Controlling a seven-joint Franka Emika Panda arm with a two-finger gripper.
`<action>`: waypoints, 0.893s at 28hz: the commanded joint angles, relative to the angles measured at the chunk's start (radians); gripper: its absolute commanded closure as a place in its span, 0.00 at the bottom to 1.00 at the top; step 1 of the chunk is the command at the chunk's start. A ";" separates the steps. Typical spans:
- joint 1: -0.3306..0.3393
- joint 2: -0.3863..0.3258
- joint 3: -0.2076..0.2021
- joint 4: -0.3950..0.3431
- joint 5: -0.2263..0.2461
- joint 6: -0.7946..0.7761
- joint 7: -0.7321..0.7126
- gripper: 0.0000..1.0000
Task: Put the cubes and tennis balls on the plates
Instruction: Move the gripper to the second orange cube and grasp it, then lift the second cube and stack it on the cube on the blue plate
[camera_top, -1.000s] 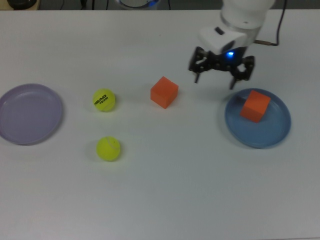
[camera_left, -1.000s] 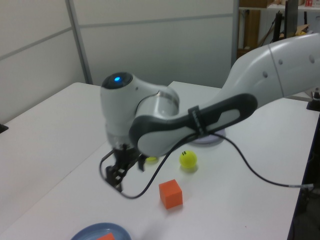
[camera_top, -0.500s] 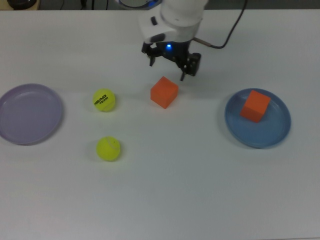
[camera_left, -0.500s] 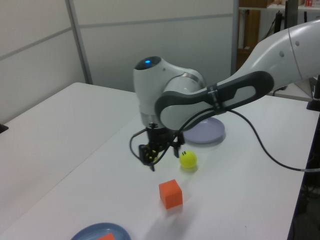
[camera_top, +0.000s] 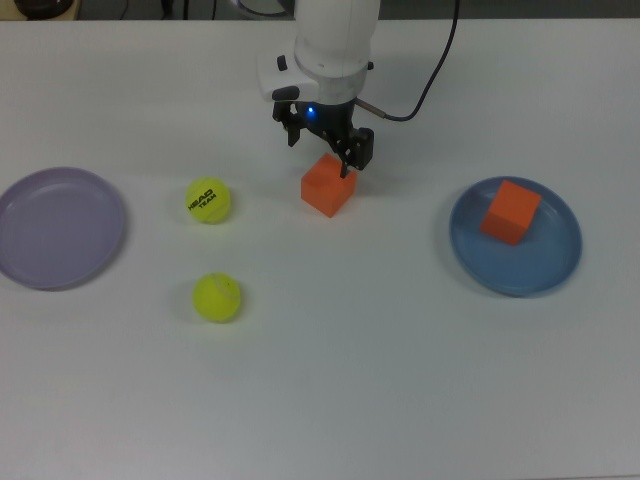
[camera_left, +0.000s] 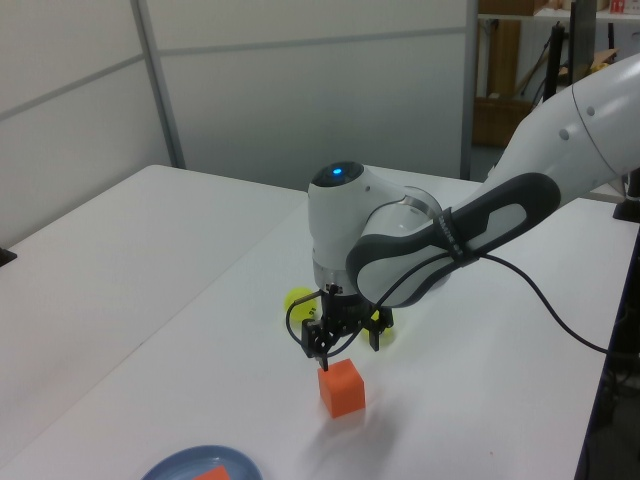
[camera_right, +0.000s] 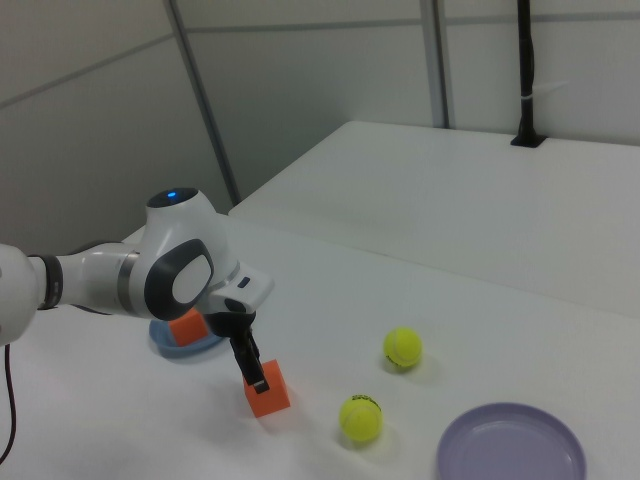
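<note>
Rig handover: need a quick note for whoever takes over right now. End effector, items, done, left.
End effector: open, empty, hovering just above the loose cube at table centre.
Other cube: already on the blue plate, at the top view's right.
Two balls on the table: printed ball and plain ball, both near the purple plate, which is empty.
Done: one cube plated.
Left: loose cube and both balls.

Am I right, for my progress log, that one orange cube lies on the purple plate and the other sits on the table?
Not quite: the cube lies on the blue plate, as the top view shows; the purple plate holds nothing. The other cube does sit on the table.
</note>
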 joint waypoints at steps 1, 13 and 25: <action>0.006 0.008 -0.002 -0.022 0.012 0.053 0.026 0.00; 0.010 0.065 0.009 -0.016 0.014 0.112 0.027 0.00; 0.013 0.127 0.021 -0.013 0.014 0.152 0.027 0.06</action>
